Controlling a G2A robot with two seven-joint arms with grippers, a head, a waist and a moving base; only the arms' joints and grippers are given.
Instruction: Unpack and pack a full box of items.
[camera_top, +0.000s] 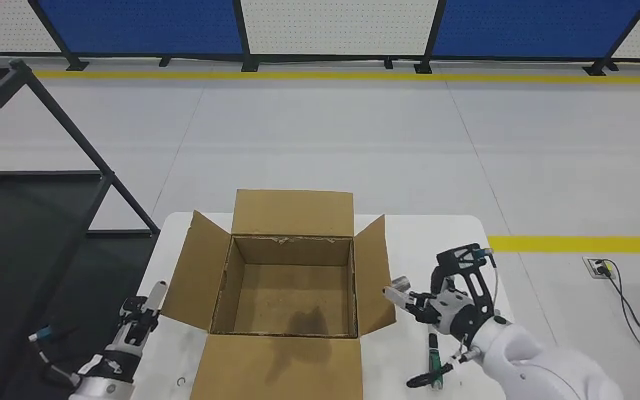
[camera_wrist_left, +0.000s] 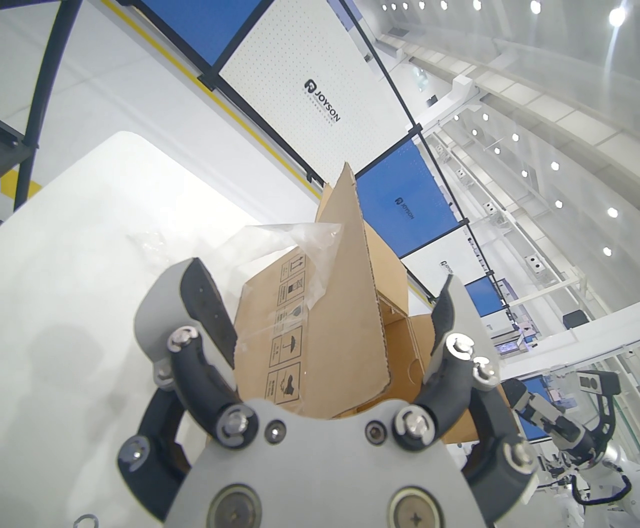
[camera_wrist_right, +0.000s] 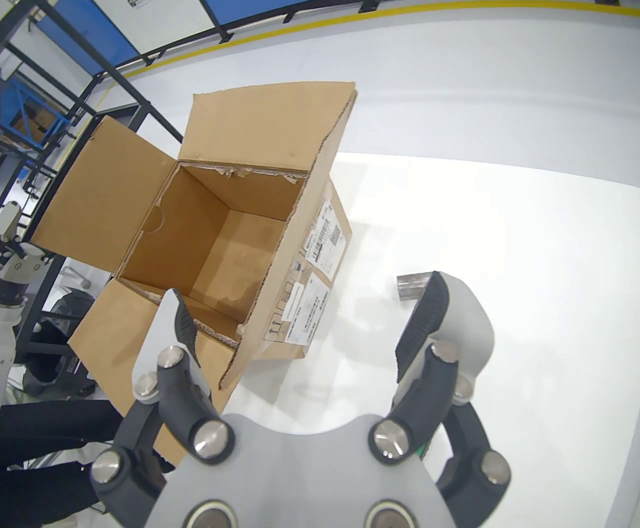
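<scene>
Nearest: left tool (camera_wrist_left: 324, 274) and right tool (camera_wrist_right: 305, 295), both spread wide and empty, flanking the box (camera_wrist_right: 320, 260). Beyond: box upright on the counter (camera_top: 430, 240), flaps out, nothing inside. Judged: unpacking done, packing next; requires grasping a loose item, e.g. the metal piece (camera_wrist_right: 412, 286) just beside the right tool.

Box (camera_top: 285, 300) on table (camera_top: 440, 250) between left tool (camera_wrist_left: 322, 277), right tool (camera_wrist_right: 304, 287).

brown box (camera_top: 290, 285), white table (camera_top: 440, 240)

The box (camera_wrist_right: 210, 225) bears handling symbols (camera_wrist_left: 286, 327) and barcode labels (camera_wrist_right: 322, 237).
</scene>
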